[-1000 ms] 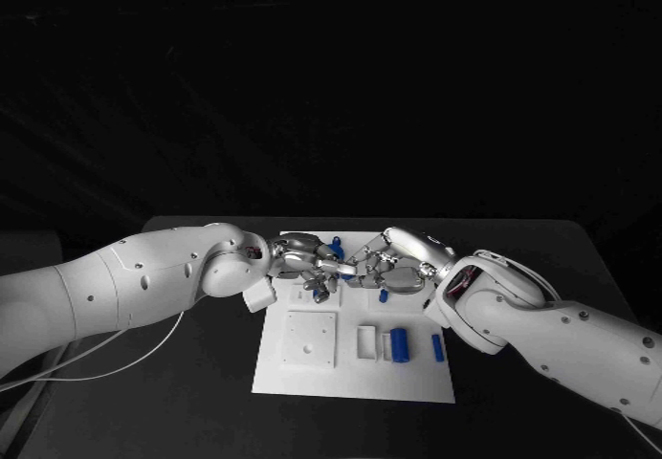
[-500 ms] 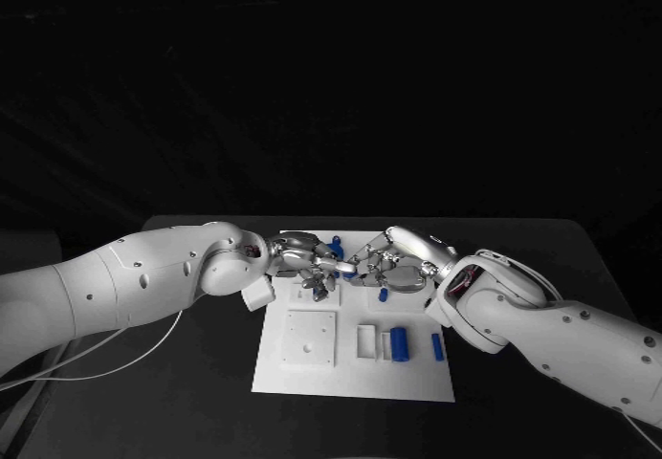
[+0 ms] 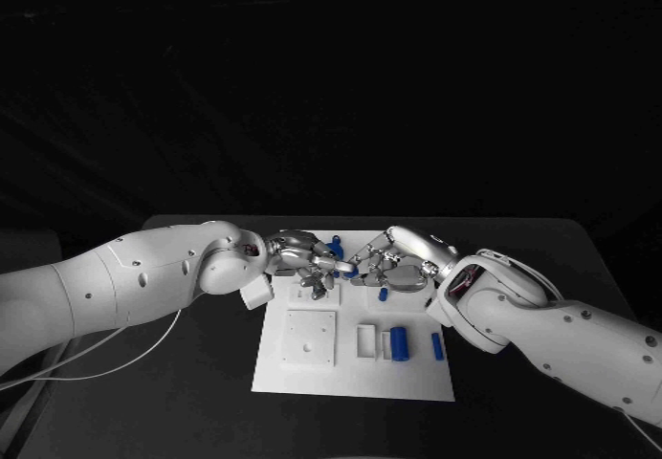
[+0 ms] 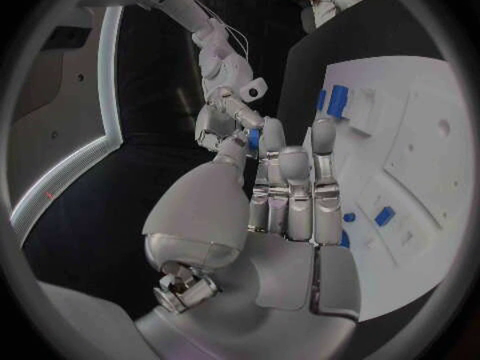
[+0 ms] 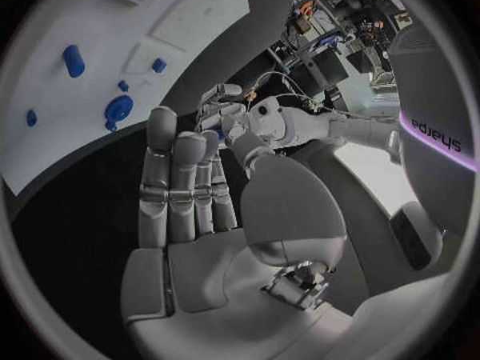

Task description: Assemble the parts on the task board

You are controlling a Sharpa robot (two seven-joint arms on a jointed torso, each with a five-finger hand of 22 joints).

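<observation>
- Task board (image 3: 352, 378): white plate lying flat on the black table (image 3: 552, 258), middle of the head view, long side running away from the robot. It carries raised white blocks and shallow recesses.
- Left hand (image 3: 306, 268): silver, over the far part of the board, fingertips meeting those of the other hand. In the left wrist view (image 4: 285, 192) its long fingers lie straight and side by side, and a small blue part (image 4: 254, 138) sits at the tip of the thumb, where the right hand's fingertips also meet it. Which hand carries the part cannot be told (both touch it).
- Right hand (image 3: 390, 268): silver, facing the left hand across the far part of the board. In the right wrist view (image 5: 200, 192) the fingers stand straight and close together, thumb reaching towards the other hand's fingertips; the contact itself is too small to read.
- Blue part at the fingertips (image 3: 341, 269): held above the board between the two hands in the head view.
- Blue cylinder (image 3: 400, 344): lying in the near right area of the board, beside a white upright block (image 3: 365, 342).
- Slim blue piece (image 3: 437, 346): near the board's right edge, just beside the cylinder.
- Small blue piece (image 3: 383, 295): on the board, just under the right hand.
- Blue piece (image 3: 333, 245): at the far edge of the board, behind the hands.
- White square block (image 3: 311, 339): near left area of the board.
</observation>
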